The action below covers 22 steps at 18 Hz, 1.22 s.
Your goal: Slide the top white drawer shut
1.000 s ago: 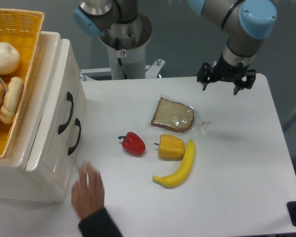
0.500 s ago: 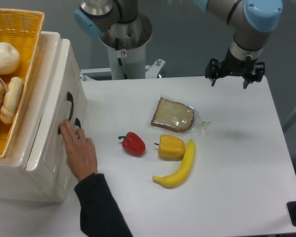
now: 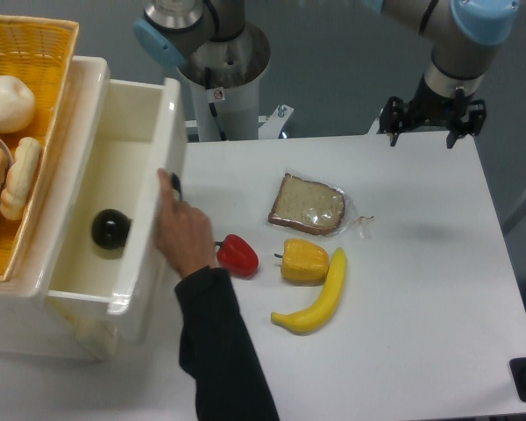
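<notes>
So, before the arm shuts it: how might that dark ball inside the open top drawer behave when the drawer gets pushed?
The dark ball looks round and lies loose on the top white drawer's smooth floor, so it will probably roll and knock a wall. Nothing visibly holds it. Its weight can't be judged.

Top white drawer [image 3: 140, 197] pulled wide open, cream plastic, w/ dark ball inside.

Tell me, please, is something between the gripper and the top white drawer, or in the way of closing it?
Yes. A person's hand grips the front of the top white drawer, which is pulled open, just where the gripper would push. The gripper hangs far off, over the table's back right corner. A dark round object lies inside the drawer.
</notes>
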Tool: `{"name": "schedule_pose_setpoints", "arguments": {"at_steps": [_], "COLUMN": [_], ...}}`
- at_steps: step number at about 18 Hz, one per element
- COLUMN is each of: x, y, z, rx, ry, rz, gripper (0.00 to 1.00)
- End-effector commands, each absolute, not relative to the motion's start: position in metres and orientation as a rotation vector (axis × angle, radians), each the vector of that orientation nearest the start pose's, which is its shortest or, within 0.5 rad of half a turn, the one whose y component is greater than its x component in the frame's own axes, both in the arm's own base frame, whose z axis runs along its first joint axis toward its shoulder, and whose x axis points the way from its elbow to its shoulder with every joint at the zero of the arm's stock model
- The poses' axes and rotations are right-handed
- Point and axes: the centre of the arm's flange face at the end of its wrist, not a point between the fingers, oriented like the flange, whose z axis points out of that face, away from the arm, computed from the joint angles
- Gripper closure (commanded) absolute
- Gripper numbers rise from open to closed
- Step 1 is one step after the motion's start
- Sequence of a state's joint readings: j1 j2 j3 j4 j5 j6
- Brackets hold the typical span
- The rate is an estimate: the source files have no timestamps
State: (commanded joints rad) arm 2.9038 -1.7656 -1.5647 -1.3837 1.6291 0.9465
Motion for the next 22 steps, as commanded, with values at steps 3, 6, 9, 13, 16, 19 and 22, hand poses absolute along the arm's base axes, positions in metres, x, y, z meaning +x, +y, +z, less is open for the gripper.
{"name": "schedule_pose_setpoints", "arguments": {"at_steps": [3,6,9,13,16,19,22], "x": [-0.5232,-0.5229,-0.5233,-0.5238,-0.5241,-0.5249,-0.5256], "y": [0.2544,0.2552,0.2544,0.2536,0.2537,0.2512,0.2505], "z": [0.4056,0.4057,0.4058,0.4042,0.4049,0.4058,0.4049], "rx": [-3.134,-3.134,-3.134,-3.134,-3.134,-3.132,-3.132], "ry": [-0.621,-0.618,-0.621,-0.623,-0.623,-0.630,-0.633], "rz": [0.036,0.039,0.039,0.034,0.036,0.038,0.036], "gripper": [0.00,0.00,0.00,0.00,0.00,0.00,0.00]}}
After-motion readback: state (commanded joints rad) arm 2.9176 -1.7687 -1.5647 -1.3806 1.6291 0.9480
